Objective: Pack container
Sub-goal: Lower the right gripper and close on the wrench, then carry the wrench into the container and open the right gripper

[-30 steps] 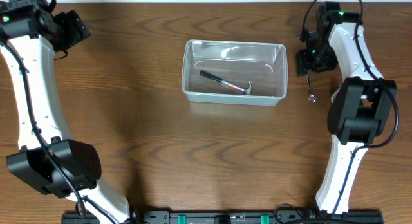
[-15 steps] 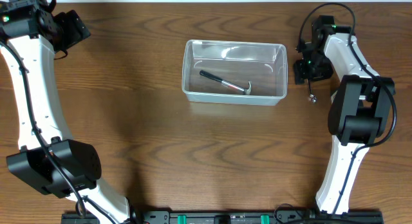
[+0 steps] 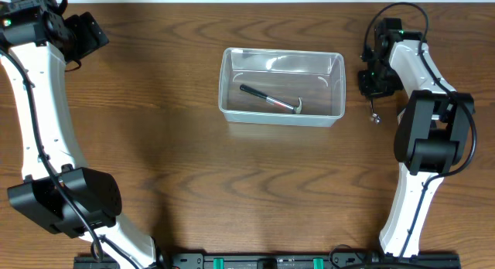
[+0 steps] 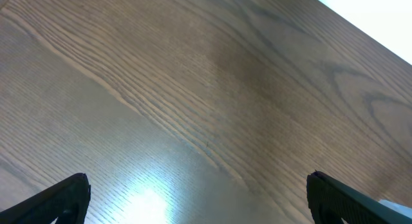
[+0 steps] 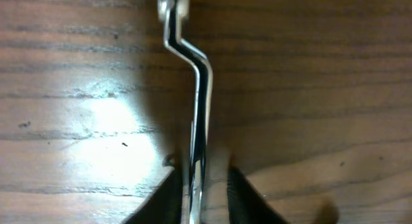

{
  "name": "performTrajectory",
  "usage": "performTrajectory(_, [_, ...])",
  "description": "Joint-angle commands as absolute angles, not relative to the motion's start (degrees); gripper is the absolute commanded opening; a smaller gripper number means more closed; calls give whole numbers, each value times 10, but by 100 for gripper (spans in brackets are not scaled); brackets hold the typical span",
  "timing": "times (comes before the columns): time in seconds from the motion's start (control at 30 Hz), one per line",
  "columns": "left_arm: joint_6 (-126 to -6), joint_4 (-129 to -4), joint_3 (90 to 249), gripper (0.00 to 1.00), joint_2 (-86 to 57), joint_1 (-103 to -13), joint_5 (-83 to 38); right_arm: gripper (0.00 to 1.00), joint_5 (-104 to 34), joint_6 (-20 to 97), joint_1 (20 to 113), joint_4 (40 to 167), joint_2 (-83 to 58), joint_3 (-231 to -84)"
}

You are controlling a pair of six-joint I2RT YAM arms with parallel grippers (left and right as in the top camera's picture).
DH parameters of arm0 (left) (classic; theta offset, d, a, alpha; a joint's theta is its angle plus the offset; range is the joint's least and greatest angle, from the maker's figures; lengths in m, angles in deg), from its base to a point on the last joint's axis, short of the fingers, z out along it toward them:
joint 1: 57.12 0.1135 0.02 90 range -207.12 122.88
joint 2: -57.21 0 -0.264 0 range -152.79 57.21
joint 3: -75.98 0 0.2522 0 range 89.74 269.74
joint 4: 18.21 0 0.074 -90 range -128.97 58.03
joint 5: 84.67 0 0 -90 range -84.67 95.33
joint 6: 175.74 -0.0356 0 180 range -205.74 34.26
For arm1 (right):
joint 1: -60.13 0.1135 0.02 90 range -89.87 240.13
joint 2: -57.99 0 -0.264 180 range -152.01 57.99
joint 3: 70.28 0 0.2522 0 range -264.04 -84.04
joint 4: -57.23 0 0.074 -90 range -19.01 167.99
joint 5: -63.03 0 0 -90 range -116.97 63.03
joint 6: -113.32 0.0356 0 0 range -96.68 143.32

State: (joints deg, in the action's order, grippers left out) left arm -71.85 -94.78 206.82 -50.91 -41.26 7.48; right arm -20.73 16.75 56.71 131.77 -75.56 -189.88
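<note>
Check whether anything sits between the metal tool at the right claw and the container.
Nothing visible does: only bare table lies between the metal tool and the container. A hammer already lies inside.

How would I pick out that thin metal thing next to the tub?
Start at the clear container mid-table and look just beyond its right end, under the right gripper. There a thin shiny metal bar lies on the table between the fingers. Unlike the hammer in the container, it has a kinked shaft, with a wider shiny piece at its end.
</note>
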Motion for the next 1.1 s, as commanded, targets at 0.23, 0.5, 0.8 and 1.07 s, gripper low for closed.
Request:
performTrajectory(0.23, [-719,-949,2071,98,-511,-413,84,1,-191,175,564,1321,-759,-1885])
performTrajectory(0.5, [-719,-949,2071,98,-511,-413,84,1,-199,175,567,1352,-732,-1995])
performTrajectory(0.8, [-719,-949,2071,98,-511,-413,84,1,-254,154,589,1414,-664,-2225])
performTrajectory(1.07, [-719,-949,2071,98,-511,-413,84,1,-378,-71,679,1467,-611,-2256])
